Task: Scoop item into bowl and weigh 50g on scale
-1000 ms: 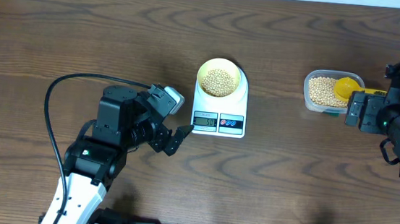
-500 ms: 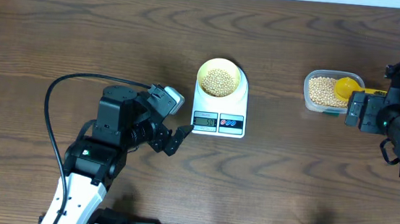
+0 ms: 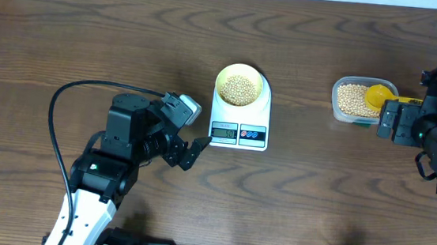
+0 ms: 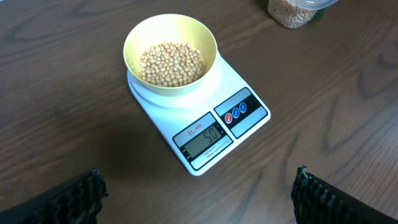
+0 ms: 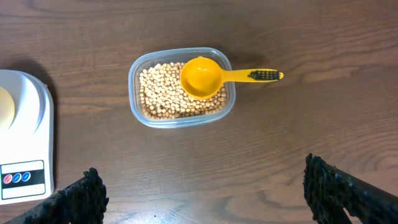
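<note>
The left hand (image 4: 198, 198) and right hand (image 5: 202, 198) both gape wide and empty, only dark fingertips (image 4: 74, 199) showing at each wrist view's lower edge. Ahead of the left hand the scale (image 4: 245, 127) sits on the tabletop (image 4: 323, 93), its display (image 4: 205, 138) seemingly reading 50. The bowl (image 4: 134, 43) stands on its platform, holding the beans (image 4: 172, 63). Ahead of the right hand, a clear container (image 5: 135, 74) holds more beans and a yellow scoop (image 5: 200, 78), handle jutting past the rim. The scale there is cut off at left.
</note>
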You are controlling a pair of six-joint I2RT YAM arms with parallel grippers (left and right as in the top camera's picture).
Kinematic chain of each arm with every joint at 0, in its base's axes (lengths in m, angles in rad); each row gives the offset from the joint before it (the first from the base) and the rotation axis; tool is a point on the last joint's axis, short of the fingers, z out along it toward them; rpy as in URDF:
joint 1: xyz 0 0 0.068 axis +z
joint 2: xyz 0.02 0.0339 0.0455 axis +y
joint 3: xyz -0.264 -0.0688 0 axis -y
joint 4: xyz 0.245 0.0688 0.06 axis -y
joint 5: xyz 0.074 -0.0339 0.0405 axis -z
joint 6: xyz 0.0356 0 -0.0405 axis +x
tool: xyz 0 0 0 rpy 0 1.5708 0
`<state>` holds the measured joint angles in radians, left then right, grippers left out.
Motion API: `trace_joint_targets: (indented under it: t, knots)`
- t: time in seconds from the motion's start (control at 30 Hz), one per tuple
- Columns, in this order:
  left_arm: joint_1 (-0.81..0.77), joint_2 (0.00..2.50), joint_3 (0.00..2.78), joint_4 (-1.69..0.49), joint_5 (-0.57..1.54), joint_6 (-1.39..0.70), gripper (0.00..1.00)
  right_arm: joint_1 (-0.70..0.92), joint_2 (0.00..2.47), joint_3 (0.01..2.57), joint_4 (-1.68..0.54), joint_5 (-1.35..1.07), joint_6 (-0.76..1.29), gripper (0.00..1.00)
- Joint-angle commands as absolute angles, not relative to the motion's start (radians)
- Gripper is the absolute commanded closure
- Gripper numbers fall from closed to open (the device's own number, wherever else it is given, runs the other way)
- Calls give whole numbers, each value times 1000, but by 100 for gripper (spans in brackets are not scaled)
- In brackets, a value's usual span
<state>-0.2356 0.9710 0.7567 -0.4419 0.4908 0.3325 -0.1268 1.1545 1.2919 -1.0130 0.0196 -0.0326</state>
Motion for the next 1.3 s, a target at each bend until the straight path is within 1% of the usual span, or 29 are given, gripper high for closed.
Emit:
trace_joint_targets:
  t: [0.0,1.03,1.13,1.27]
  knots:
    - [-230,973,748,-440,485,319,2,-123,1152,1307,-1015,31,-20,1]
    - [-236,989,733,-446,485,298,2,-123,1152,1307,-1015,31,-20,1]
    - [-258,1002,727,-441,473,320,2,-123,1152,1307,-1015,31,-20,1]
    - [-323,1016,725,-438,393,319,2,-123,1152,1307,-1015,31,-20,1]
